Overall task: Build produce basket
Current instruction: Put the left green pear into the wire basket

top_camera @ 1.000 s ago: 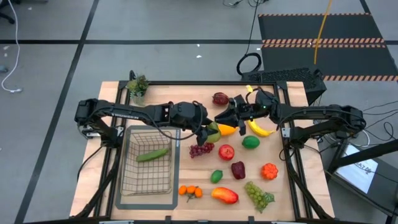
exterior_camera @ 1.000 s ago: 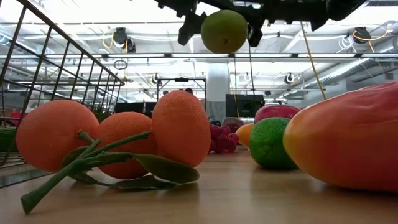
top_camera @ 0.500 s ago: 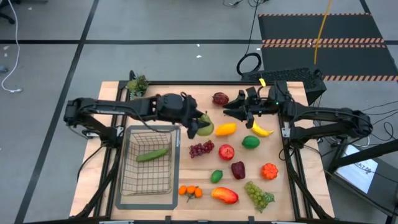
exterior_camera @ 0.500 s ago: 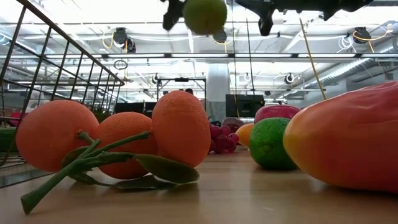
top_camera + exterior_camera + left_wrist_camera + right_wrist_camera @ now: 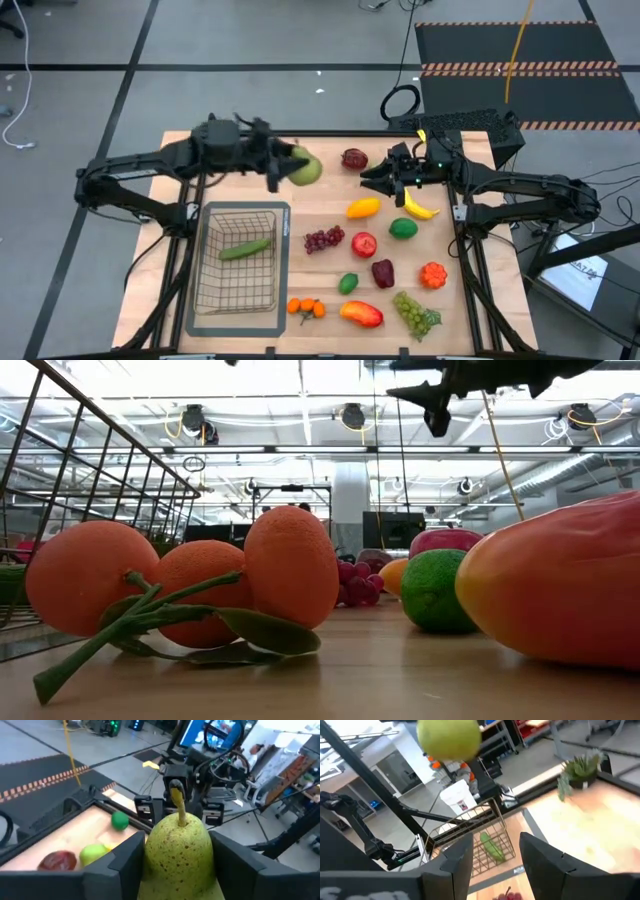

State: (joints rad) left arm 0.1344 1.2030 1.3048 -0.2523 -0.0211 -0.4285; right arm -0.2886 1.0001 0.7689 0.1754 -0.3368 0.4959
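On the pale wooden bench (image 5: 300, 215), the left pincer (image 5: 283, 167) clamps a speckled green pear (image 5: 305, 170), held high. It should carry it over the shallow grey wire basket (image 5: 238, 258) and lower it beside the cucumber (image 5: 245, 249) before letting go. The right pincer (image 5: 372, 178) hangs part-open, holding nothing.

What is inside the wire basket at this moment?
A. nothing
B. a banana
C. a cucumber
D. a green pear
C: only the cucumber lies in the wire basket; the green pear is held up in the left claw, and the banana lies on the table.
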